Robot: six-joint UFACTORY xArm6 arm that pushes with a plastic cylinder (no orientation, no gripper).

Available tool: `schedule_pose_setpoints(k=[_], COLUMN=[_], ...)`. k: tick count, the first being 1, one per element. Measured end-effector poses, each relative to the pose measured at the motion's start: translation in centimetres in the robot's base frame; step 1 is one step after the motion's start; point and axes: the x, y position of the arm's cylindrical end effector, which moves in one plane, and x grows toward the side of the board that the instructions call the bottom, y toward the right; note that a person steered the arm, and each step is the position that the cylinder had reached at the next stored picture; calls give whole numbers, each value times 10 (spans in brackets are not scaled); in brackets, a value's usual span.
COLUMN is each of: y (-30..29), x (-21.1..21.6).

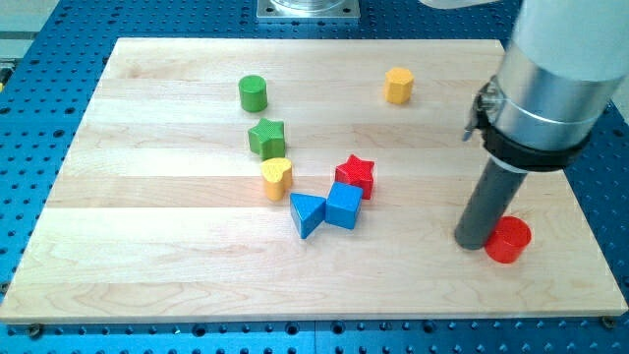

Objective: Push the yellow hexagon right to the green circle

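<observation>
my tip (474, 244) rests on the wooden counter (147, 275) at near right, touching the red cylinder (509, 240) | end effector is a bare rod, no jaws to spread or pinch | yellow hexagon (398, 86) far, right of centre | green circle (253, 92) far left, well apart | green star (266, 138), yellow heart (277, 177), red star (356, 175), blue cube (344, 206), blue triangle (307, 213) clustered mid-counter

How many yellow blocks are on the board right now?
2. The yellow hexagon sits near the view's top, right of centre. The yellow heart lies left of centre, just below the green star. None appears hidden.
</observation>
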Motion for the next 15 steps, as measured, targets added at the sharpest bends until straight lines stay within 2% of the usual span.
schedule_pose_setpoints(k=[1, 2, 3, 5, 6, 7, 8, 9, 10, 11, 12, 13, 14, 15], y=[1, 9, 25, 22, -52, -153, -166, -200, -265, -293, -295, -314, -367, -373], x=[-25, -2, -3, -206, -252, -252, -240, -203, -190, -197, -199, -175, -154, -191])
